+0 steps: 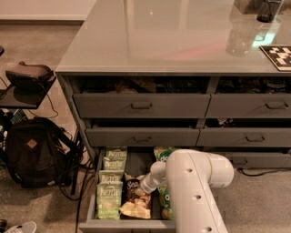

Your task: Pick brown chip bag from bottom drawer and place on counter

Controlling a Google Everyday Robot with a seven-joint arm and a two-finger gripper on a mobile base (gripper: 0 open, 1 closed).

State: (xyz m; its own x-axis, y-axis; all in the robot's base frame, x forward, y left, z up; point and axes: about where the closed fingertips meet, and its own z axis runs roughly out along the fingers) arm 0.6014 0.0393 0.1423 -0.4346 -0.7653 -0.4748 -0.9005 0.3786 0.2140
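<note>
The bottom drawer (91, 214) stands pulled open at the lower left of the cabinet. The brown chip bag (133, 199) lies in its middle, dark with white script and a cream-tan lower end. My white arm reaches down into the drawer, and my gripper (146, 185) sits right at the bag's upper right edge, mostly hidden by the arm. The counter (163, 36) is the glossy grey top above the drawers.
Pale green Kettle bags (109, 189) fill the drawer's left side and green bags (163, 154) lie on its right. A black backpack (32, 152) and cables sit on the floor at left. A black cup (267, 10) and checkered board (278, 57) are on the counter's far right.
</note>
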